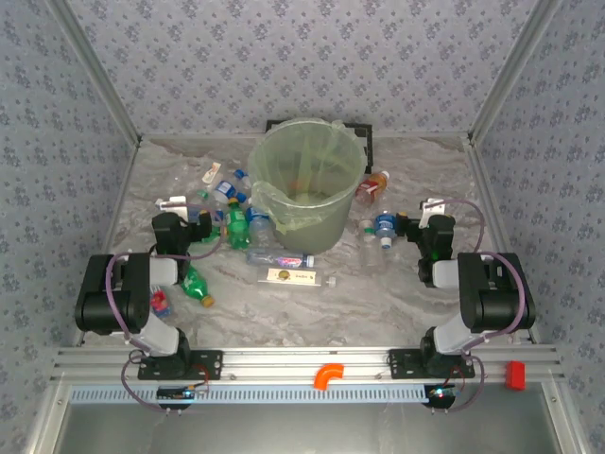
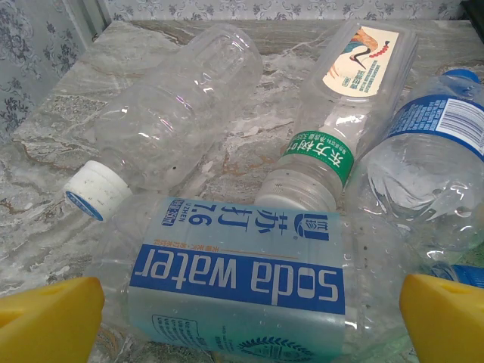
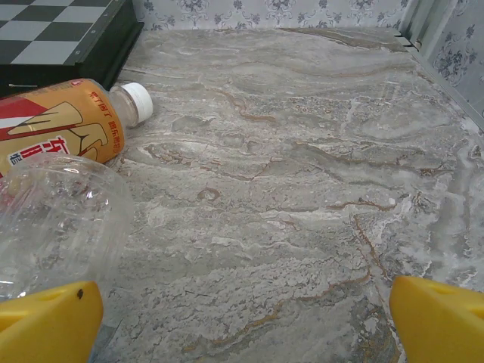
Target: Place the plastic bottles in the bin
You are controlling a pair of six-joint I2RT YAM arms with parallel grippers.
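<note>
The left jaws are wide open and hold nothing. Their yellow fingertips sit on each side of a soda water bottle, which lies on its side right between them. I cannot tell if they touch it yet. Just behind it lie a clear bottle with a white cap, a bottle with a green label and a bottle with a blue label, all packed close together. The right jaws are wide open too, with only bare desk between them. A see-through bottle lies just beside their left tip, and past it an orange bottle rests near a checkered board. From above, the bin stands at the back of the desk, between the two arms and a bit further away. Most bottles lie to its left, some lie in front, and a few lie to its right. The bottles look empty, so they should be very light. The plastic is thin, smooth and round, so it may squash or slip out. The best place to hold the soda water bottle looks like the middle, across the label, with a soft squeeze. The neighbours are close and may roll when it comes up.
</note>
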